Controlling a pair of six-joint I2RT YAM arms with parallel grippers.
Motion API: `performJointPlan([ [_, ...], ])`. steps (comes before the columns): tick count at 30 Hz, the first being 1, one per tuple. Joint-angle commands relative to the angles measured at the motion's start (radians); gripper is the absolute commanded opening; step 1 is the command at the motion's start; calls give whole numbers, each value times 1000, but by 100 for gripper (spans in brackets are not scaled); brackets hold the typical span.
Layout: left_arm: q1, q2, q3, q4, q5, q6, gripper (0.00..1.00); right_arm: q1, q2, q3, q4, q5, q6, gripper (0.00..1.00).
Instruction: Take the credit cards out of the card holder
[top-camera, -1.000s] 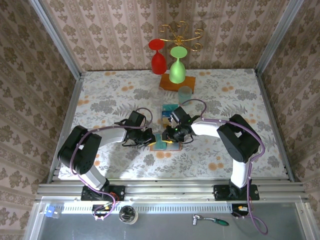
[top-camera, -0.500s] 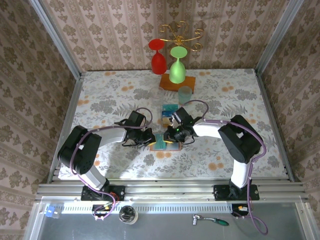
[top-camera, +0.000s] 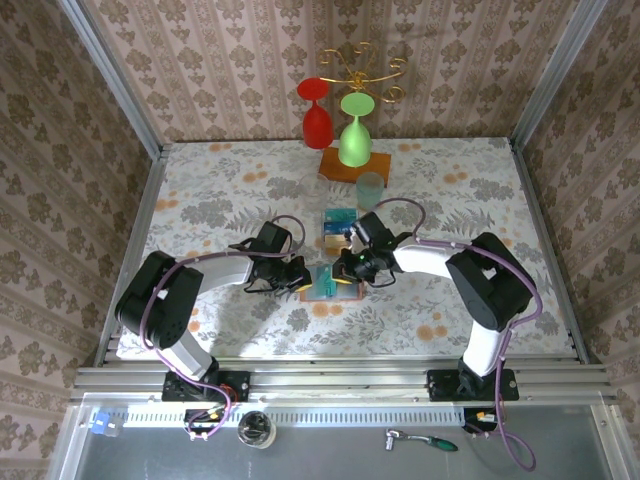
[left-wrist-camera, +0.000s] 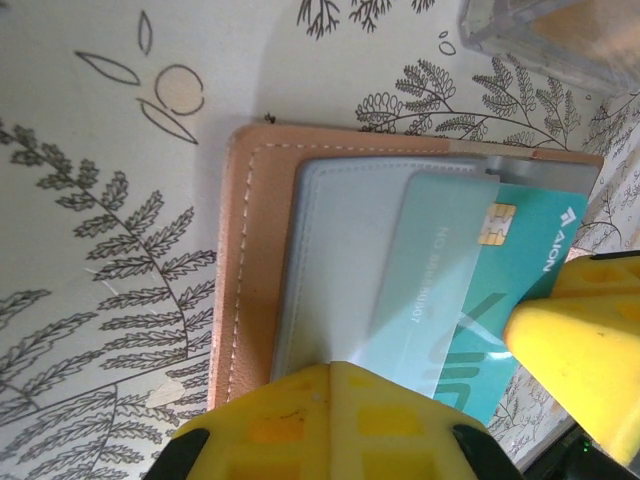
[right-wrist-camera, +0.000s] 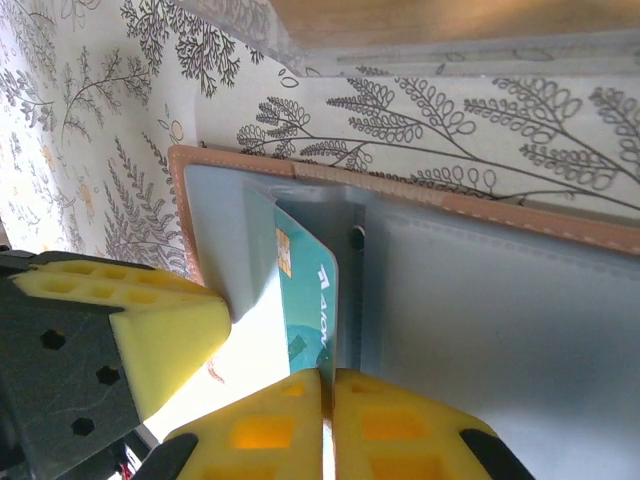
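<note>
The card holder (left-wrist-camera: 245, 260) lies open on the flowered table, tan leather outside with grey-blue pockets (right-wrist-camera: 480, 300). A teal credit card (right-wrist-camera: 310, 300) sticks partway out of a pocket and also appears in the left wrist view (left-wrist-camera: 535, 255). My right gripper (right-wrist-camera: 328, 372) is shut on that card's edge. My left gripper (left-wrist-camera: 340, 365) is shut, its tips pressing down on the grey pocket panel. From above, the left gripper (top-camera: 300, 276) and the right gripper (top-camera: 346, 270) meet over the holder (top-camera: 322, 290).
A teal, a blue and a gold card lie just behind the holder. A clear cup (top-camera: 370, 188) and a wooden block (top-camera: 345, 165) stand further back. A red glass (top-camera: 317, 120) and a green glass (top-camera: 354, 138) hang from a gold rack. Walls close the table on three sides.
My right gripper has closed onto the teal card and its arm has shifted slightly to the right. The left arm has stayed put.
</note>
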Motion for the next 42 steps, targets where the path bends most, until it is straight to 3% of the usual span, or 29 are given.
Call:
performJointPlan([
  [1,-4,0,-9,-41,-17,16,0,-12,-38,-15,-58,23,-29,10],
  [15,-2,-22,-1,-31,-9,11,0,-18,-91,25,-157,52,-78,8],
  [23,0,-53,13,-35,-12,9,2,-28,-117,120,-332,106,-215,7],
  [33,5,-101,10,-58,-24,6,5,-31,-130,297,-612,222,-653,5],
  [42,22,-168,-5,-102,-38,16,6,-29,-97,428,-758,456,-1028,3],
])
